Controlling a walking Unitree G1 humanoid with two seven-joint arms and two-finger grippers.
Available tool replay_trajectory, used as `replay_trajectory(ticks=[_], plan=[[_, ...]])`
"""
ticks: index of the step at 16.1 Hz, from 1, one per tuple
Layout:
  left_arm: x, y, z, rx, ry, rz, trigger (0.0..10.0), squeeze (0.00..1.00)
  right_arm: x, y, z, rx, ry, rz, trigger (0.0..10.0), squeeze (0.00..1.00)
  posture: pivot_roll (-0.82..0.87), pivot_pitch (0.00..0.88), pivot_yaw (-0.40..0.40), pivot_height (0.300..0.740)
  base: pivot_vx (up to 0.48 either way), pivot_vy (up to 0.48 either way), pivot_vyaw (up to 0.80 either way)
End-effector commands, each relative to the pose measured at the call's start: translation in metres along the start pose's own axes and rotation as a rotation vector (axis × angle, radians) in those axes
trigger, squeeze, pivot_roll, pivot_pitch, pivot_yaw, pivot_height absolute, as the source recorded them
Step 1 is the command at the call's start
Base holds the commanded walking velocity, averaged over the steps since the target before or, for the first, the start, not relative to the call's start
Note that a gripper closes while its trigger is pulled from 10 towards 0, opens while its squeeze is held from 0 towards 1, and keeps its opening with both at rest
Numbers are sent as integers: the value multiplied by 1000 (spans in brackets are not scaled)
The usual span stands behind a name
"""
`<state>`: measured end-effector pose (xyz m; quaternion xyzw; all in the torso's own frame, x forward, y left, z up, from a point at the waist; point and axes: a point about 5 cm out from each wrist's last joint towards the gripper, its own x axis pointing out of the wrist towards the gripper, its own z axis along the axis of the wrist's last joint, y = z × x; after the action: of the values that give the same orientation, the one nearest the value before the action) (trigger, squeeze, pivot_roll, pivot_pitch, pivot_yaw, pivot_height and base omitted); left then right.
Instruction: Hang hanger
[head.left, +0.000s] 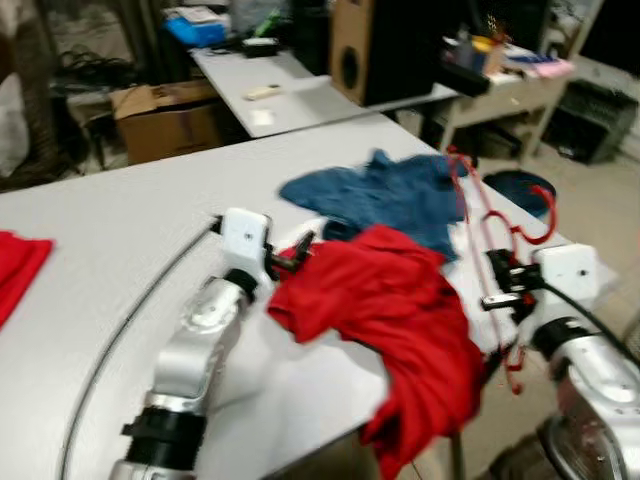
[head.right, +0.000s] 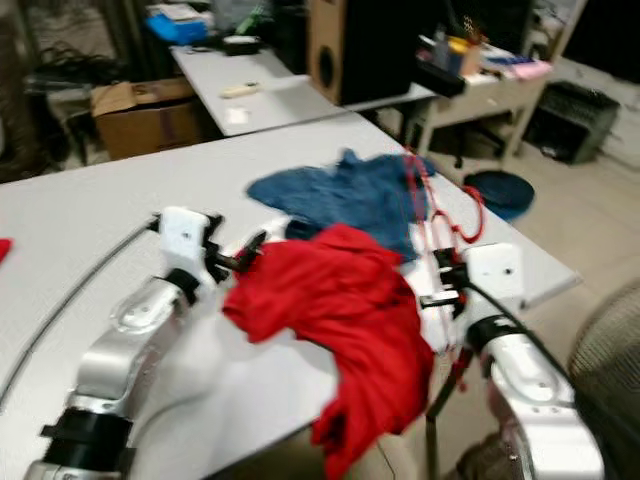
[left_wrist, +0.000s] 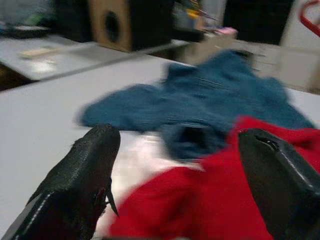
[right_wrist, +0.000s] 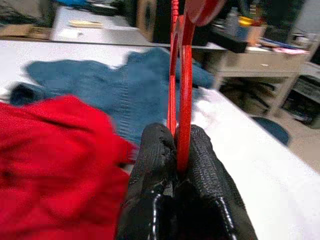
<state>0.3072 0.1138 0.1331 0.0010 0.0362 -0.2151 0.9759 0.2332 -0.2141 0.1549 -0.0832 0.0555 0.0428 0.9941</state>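
A red hanger (head.left: 495, 215) stands upright at the right edge of the white table (head.left: 120, 250), its hook toward the floor side. My right gripper (head.left: 500, 285) is shut on the red hanger's bar (right_wrist: 181, 100). A red garment (head.left: 400, 310) lies crumpled on the table and droops over the front edge. Behind it lies a blue garment (head.left: 385, 190). My left gripper (head.left: 298, 252) rests at the red garment's left edge, open, with the red cloth (left_wrist: 200, 210) between its fingers (left_wrist: 85, 170).
Another red cloth (head.left: 15, 265) lies at the table's far left. A cable (head.left: 130, 320) runs along the table by my left arm. Behind are a second table (head.left: 290, 95), a cardboard box (head.left: 165, 115), a speaker (head.left: 375, 50) and a cluttered desk (head.left: 510, 75).
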Motion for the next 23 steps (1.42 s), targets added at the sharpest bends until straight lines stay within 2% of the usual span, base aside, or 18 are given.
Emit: replay_trajectory(ticks=[1,3,5,6,7,8,9,10,11,13,14,16,19,21,23], plan=[[1,15,-2,-1,42,20,10000,1000,1,-1,6,-16,-19,38,10000,0,-128,0,29,740,0,0,0],[7,31,-5,24,107,-12,10000,1000,-3,-12,10,-47,0,128,10000,0,-125,0,34,740,0,0,0],[8,31,-7,14,123,-55,10000,1000,-6,-14,10,-61,14,171,10000,0,-122,0,47,740,0,0,0],[7,27,-10,6,153,-110,10000,1000,-8,-13,8,-84,35,221,10000,0,-128,0,84,740,0,0,0],[1,25,-20,4,202,-181,10000,1000,-16,-7,7,-148,65,327,10000,0,-141,0,105,740,0,0,0],[-1,24,-23,-3,214,-207,10000,1000,-18,-6,7,-148,69,349,10000,0,-139,0,103,740,0,0,0],[-10,25,-29,13,248,-289,10000,0,-22,-1,7,-142,80,409,10000,0,-124,0,87,740,0,0,0],[-16,31,-37,44,288,-302,10000,0,-22,1,7,-146,88,455,10000,0,-123,0,86,740,0,0,0],[-18,36,-41,74,305,-285,7294,0,-21,0,8,-155,86,475,10000,0,-119,0,73,740,0,0,0],[-19,39,-47,60,309,-288,0,0,-18,0,9,-169,76,471,10000,0,-119,0,64,740,0,0,0],[-20,37,-55,3,313,-279,0,0,-15,-5,10,-202,72,437,10000,0,-115,0,64,740,0,0,0],[-22,29,-61,-59,301,-311,0,0,-16,-7,16,-189,44,426,10000,0,-125,0,49,740,0,0,0],[-21,21,-71,-170,260,-319,0,0,-18,-1,12,-170,46,443,10000,0,-111,0,29,740,0,0,0],[-20,14,-73,-216,242,-352,0,0,-16,3,9,-164,43,448,10000,0,-108,0,33,740,0,0,0],[-20,11,-73,-227,240,-363,0,0,-15,4,9,-161,38,444,10000,0,-108,0,39,740,0,0,0]])
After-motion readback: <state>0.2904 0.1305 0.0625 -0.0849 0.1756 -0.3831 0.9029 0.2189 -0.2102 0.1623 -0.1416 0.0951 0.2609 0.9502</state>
